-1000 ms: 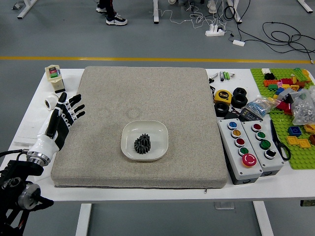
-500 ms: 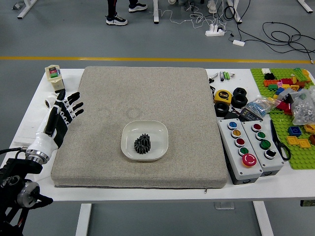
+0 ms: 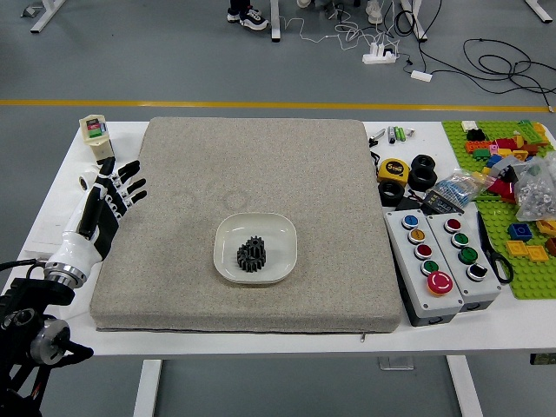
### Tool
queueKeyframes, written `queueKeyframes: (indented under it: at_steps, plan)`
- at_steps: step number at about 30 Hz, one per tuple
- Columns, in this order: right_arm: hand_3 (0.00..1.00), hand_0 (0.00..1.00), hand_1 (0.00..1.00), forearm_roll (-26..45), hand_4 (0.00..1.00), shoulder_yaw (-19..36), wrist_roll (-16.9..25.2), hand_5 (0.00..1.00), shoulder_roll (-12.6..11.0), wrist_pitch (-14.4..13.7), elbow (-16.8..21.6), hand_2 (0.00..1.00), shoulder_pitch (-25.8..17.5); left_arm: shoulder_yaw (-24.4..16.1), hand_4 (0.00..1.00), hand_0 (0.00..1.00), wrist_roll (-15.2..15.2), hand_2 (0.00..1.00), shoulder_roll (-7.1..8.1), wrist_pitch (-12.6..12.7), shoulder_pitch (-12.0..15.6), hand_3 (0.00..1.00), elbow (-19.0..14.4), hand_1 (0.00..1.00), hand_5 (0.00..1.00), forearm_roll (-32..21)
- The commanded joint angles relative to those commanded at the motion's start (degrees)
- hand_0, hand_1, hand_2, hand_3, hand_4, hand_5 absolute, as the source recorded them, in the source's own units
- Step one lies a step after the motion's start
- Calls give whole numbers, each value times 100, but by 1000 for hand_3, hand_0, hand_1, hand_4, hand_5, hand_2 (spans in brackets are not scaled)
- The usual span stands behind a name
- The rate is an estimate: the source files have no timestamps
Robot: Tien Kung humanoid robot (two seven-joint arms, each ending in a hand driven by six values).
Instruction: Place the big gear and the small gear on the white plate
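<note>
- The black toothed gears [image 3: 252, 254] sit close together on the white, round-cornered square plate [image 3: 223, 261], near its middle; where one ends and the other begins is too dark to tell.
- Their joint outline is a little longer than wide, its long axis running roughly from 12 to 6 o'clock (12 being the far side); I cannot tell which way each gear's bore points.
- The plate rests on the grey-beige fabric mat [image 3: 200, 174], towards 6 o'clock from its centre, on the white worktop [image 3: 217, 344].
- The black-and-white left hand [image 3: 120, 196] is at the mat's 9 to 10 o'clock edge, fingers apart and holding nothing, their tips towards 1 to 2 o'clock.
</note>
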Motion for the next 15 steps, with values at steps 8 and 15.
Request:
queueKeyframes:
  at_steps: [8,15]
  plan:
    - [612,695,692,-21,831,7,1,650,2,-2,0,772,4,-19,955,873,-22,958,-12,16,7,852,-19,910,998,-20]
    - [612,693,691,-53,831,25,6,650,0,-7,0,772,30,-27,955,875,-24,959,-47,25,14,852,-3,913,998,-13]
